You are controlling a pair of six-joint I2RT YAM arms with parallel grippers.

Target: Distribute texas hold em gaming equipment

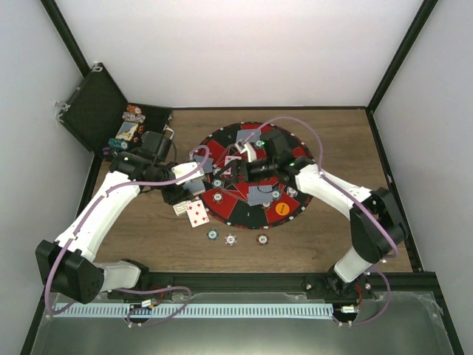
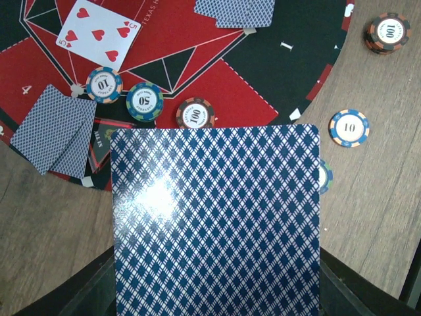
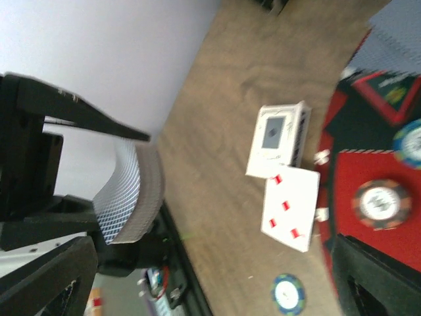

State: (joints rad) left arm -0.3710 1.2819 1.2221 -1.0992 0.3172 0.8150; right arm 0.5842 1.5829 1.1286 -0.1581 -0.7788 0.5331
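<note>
Wooden tabletop boxed in by white walls. At far left, a black hard case (image 1: 96,111) lies open. The left gripper (image 1: 186,191) is clamped on a deck of blue diamond-backed playing cards (image 2: 217,224), just off the near-left edge of a round red-and-black mat (image 1: 247,216). Three striped poker chips (image 1: 231,239) sit on the wood before the mat. The right gripper (image 1: 235,168), over the mat, has its jaws spread wide.

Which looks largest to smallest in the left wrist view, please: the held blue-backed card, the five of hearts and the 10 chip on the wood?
1. held blue-backed card, though nearness to the camera inflates it
2. five of hearts
3. 10 chip on the wood
</note>
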